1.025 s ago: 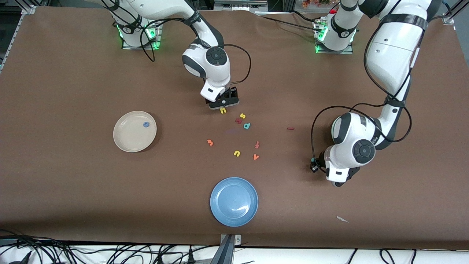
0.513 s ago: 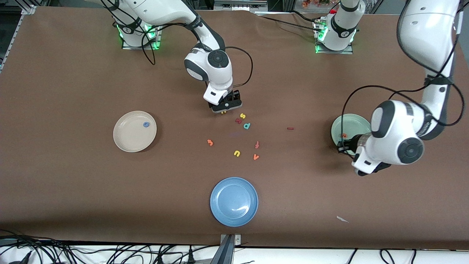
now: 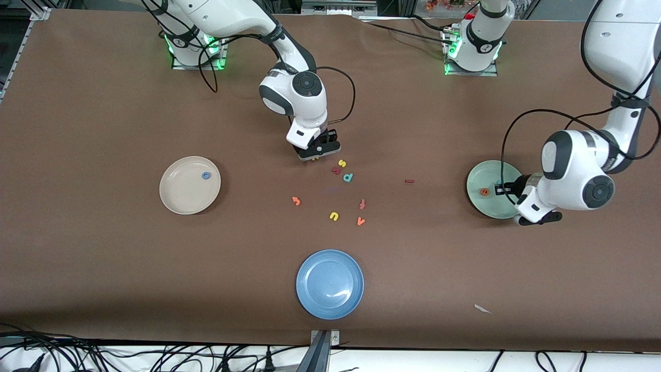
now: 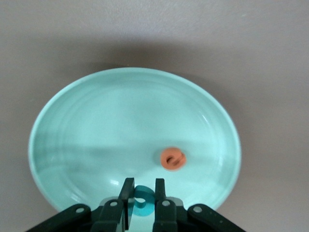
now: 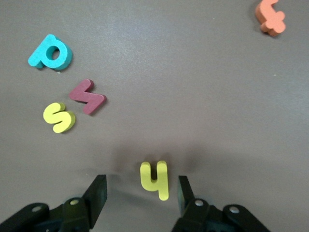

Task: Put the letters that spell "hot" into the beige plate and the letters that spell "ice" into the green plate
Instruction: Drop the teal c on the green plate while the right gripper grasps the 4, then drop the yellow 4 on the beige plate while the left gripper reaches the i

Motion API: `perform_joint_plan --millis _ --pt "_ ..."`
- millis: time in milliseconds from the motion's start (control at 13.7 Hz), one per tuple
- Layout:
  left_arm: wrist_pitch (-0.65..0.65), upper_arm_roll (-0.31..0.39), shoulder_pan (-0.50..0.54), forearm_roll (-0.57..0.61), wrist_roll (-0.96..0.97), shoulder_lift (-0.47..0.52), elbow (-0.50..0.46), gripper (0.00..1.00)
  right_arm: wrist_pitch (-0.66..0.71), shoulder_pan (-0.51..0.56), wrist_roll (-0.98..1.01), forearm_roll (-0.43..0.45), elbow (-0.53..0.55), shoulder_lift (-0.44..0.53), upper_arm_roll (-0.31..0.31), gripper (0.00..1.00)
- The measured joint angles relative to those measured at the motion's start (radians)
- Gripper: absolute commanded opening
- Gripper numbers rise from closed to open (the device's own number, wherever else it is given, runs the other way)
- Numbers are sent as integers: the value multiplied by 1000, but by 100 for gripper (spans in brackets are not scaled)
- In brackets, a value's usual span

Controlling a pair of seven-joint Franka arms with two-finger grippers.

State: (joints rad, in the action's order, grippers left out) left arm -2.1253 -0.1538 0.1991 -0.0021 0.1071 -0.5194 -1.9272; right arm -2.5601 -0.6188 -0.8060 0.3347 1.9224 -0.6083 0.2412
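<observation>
The right hand [image 5: 140,193] is standing low over the yellow "h" [image 5: 155,179], fingers either side with a gap each way, and the yellow "s" [image 5: 59,117], the dark red letter [image 5: 87,96] and the teal letter [image 5: 49,52] are crowding just beside it, nearer the front camera. The left hand [image 4: 142,191] is hanging over the green plate [image 3: 477,178] with the teal "c" [image 4: 143,202] pinched between its fingers, the orange "e" [image 4: 172,159] lying close by in the plate. Bare worktop [image 3: 103,258] is lying wide around the beige plate [image 3: 178,199] and the blue plate [image 3: 315,297].
</observation>
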Motion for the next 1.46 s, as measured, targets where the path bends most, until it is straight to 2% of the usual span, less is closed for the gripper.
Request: perform_joint_plan --millis 73,146,366,586,805,952,1172,1245,1465 --pt "-50 0 1 1 -2 0 -38 87 -8 0 0 1 0 -5 -1 65" --pt "-71 -1 1 2 -4 0 -55 100 -12 0 0 1 0 -8 -1 65" --pt "-65 -4 1 4 -5 16 -53 100 -14 0 0 2 0 -12 -2 61" --pt "18 -30 1 1 36 66 -3 100 -18 -1 0 2 2 -13 -3 52" --pt "51 -158 -6 1 265 95 36 100 -21 -1 0 4 4 -15 -6 42" --pt "31 -222 -19 1 416 94 35 100 -28 -1 0 6 7 -15 -8 26" --pt "-68 -246 -70 1 692 71 7 99 -32 -1 0 8 8 -12 -11 4" --pt "-118 -246 -89 1 799 61 -10 98 -32 -1 0 8 8 -12 -11 0" --pt "-234 -246 -110 1 1047 44 -57 98 -43 -1 0 8 8 -10 -16 0"
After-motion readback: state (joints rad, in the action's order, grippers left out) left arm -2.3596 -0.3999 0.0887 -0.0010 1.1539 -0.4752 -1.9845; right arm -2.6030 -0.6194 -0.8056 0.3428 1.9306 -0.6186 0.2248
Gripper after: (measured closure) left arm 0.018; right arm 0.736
